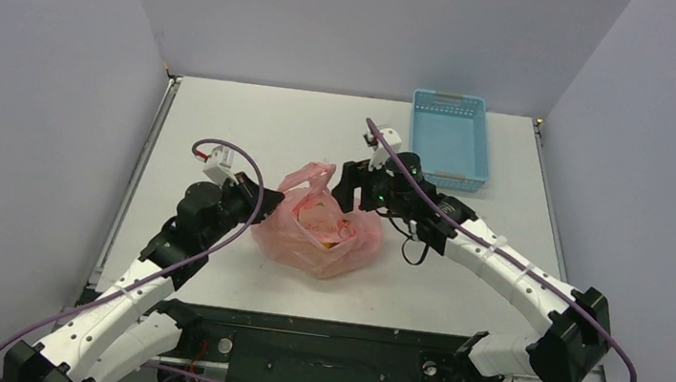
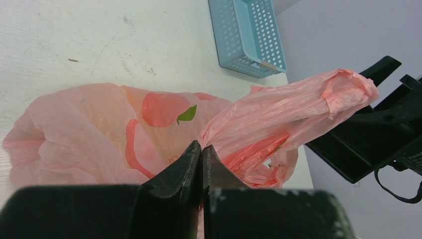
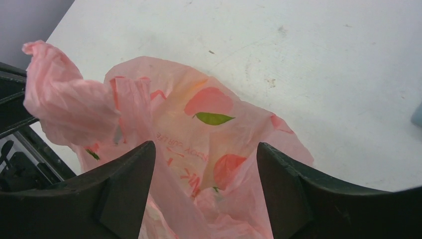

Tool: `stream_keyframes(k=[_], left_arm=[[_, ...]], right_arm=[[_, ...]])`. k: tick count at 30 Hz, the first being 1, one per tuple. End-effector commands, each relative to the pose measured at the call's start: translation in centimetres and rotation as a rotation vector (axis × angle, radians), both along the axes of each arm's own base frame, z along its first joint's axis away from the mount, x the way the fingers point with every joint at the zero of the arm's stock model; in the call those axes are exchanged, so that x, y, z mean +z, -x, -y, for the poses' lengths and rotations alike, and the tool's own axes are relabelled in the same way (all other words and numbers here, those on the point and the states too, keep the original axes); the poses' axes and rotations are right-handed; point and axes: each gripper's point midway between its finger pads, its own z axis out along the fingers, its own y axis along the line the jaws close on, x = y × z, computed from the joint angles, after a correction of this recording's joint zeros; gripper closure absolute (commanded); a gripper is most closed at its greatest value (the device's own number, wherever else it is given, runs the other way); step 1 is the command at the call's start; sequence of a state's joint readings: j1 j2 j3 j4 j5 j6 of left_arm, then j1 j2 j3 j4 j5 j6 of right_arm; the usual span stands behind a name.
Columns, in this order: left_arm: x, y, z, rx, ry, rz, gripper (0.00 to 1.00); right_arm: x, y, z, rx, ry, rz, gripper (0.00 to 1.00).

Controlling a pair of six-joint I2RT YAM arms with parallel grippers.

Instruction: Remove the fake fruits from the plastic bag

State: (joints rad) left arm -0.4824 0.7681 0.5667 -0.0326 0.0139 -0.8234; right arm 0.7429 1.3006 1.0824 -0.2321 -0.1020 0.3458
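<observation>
The pink plastic bag [image 1: 310,236] lies crumpled at the table's middle, one loop handle [image 1: 312,177] sticking up. Something yellow-orange [image 1: 327,239] shows dimly through the film; the fake fruits are otherwise hidden inside. My left gripper [image 1: 261,203] is at the bag's left side, and in the left wrist view it [image 2: 201,147] is shut, pinching the bag [image 2: 94,129] at the handle's root. My right gripper [image 1: 353,193] hovers over the bag's right side. In the right wrist view it [image 3: 205,149] stands open, loose bag film [image 3: 209,129] between its fingers, nothing held.
A light-blue slotted basket [image 1: 451,139] sits at the back right, also seen in the left wrist view [image 2: 249,35]. Bare white table [image 1: 255,124] surrounds the bag. Grey walls close in the left, back and right.
</observation>
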Motion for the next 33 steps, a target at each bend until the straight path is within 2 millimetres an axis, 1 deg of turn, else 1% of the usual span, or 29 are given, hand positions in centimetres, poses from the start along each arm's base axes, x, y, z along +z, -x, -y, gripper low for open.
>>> stream_keyframes(k=[1, 2, 3, 4, 6, 8, 11, 13, 15, 19, 22, 24, 26, 27, 28, 29, 30, 31, 32, 33], left_arm=[[0.8, 0.1, 0.2, -0.022, 0.004, 0.031, 1.0], [0.7, 0.1, 0.1, -0.021, 0.001, 0.026, 1.0], [0.6, 0.2, 0.0, -0.02, -0.003, 0.02, 1.0], [0.6, 0.2, 0.0, -0.02, -0.007, 0.02, 1.0], [0.6, 0.4, -0.2, -0.016, -0.014, 0.017, 1.0], [0.5, 0.5, -0.4, -0.013, -0.017, 0.014, 1.0], [0.3, 0.6, -0.5, -0.009, -0.017, 0.01, 1.0], [0.2, 0.6, -0.6, -0.005, -0.015, 0.007, 1.0], [0.1, 0.6, -0.6, -0.005, -0.016, 0.004, 1.0], [0.0, 0.6, -0.5, -0.01, -0.018, -0.001, 1.0], [0.1, 0.7, -0.5, -0.011, -0.014, 0.001, 1.0], [0.1, 0.8, -0.6, -0.009, -0.015, -0.003, 1.0], [0.1, 0.9, -0.7, -0.01, -0.017, -0.004, 1.0], [0.0, 1.0, -0.7, -0.014, -0.023, -0.007, 1.0], [0.3, 1.0, -0.7, -0.017, -0.023, -0.003, 0.97], [0.2, 1.2, -0.8, -0.024, -0.038, -0.004, 0.95], [0.7, 1.2, -0.8, -0.028, -0.042, 0.009, 0.89], [0.6, 1.4, -0.9, -0.04, -0.064, 0.009, 0.85], [1.3, 1.5, -0.9, -0.047, -0.069, 0.027, 0.75], [1.2, 1.8, -0.9, -0.063, -0.098, 0.034, 0.69]], right_arm=[[1.0, 1.2, -3.9, 0.114, 0.031, 0.006, 0.3], [1.0, 1.8, -4.7, 0.135, 0.027, 0.004, 0.31], [0.8, 1.8, -5.2, 0.141, 0.027, 0.002, 0.33], [0.6, 2.0, -5.6, 0.144, 0.026, -0.006, 0.38], [0.0, 1.9, -5.5, 0.122, 0.031, -0.017, 0.42], [0.3, 1.8, -5.1, 0.101, 0.014, 0.001, 0.4], [2.2, 2.1, -4.3, 0.099, -0.028, 0.046, 0.35], [3.3, 2.6, -4.1, 0.124, -0.042, 0.071, 0.31], [3.6, 3.2, -4.4, 0.178, -0.037, 0.085, 0.29], [2.4, 2.6, -4.6, 0.19, 0.031, 0.083, 0.3], [1.4, 2.3, -5.6, 0.208, 0.041, 0.057, 0.34], [0.8, 2.3, -6.4, 0.226, 0.036, 0.037, 0.4], [0.4, 2.2, -6.8, 0.217, 0.026, 0.027, 0.5], [0.2, 1.9, -6.6, 0.198, 0.028, 0.028, 0.66], [0.2, 1.8, -6.5, 0.181, 0.021, 0.026, 0.76], [0.1, 1.4, -6.2, 0.151, 0.024, 0.031, 0.95], [0.2, 1.4, -6.0, 0.135, 0.015, 0.032, 0.99], [0.2, 1.3, -5.7, 0.121, 0.013, 0.036, 1.0], [0.4, 1.4, -5.6, 0.119, -0.003, 0.043, 1.0], [0.8, 1.5, -5.7, 0.124, -0.019, 0.054, 1.0]])
